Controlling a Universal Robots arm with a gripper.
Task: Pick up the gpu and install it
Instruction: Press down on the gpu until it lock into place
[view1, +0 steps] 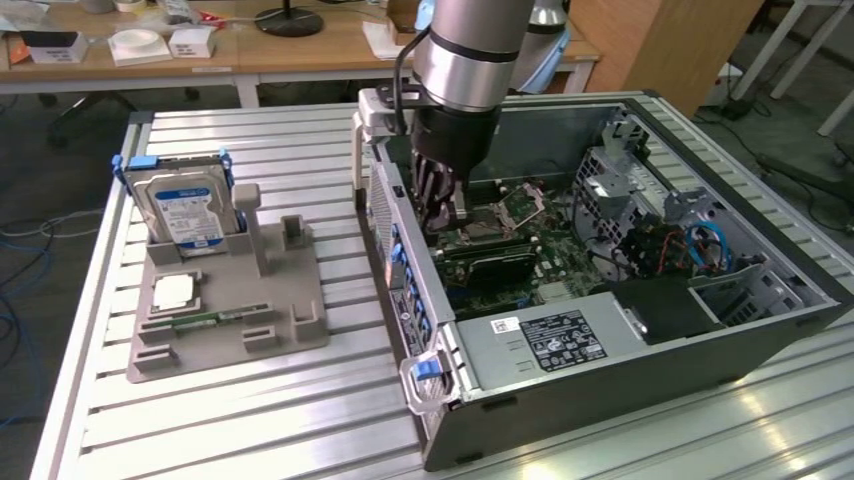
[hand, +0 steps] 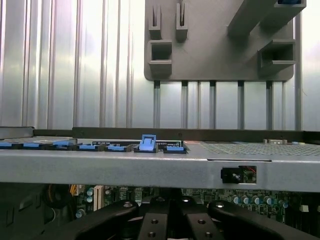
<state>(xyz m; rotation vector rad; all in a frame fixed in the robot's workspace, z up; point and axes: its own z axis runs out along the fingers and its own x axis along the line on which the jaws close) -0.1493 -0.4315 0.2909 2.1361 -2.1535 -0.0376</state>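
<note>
Open grey steel computer case lying on its side, green motherboard exposed: black gripper, fingers closed together, is reaching inside near the rear wall, clear of a thin dark gpu; keeping it upright and square matters.

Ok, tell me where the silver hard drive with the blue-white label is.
The silver hard drive with the blue-white label stands upright in the grey holder stand at the exterior view's left, apart from the open computer case.

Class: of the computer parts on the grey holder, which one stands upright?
The silver hard drive with its blue-white label stands upright in blue brackets; the green memory stick rests on its long edge.
</note>
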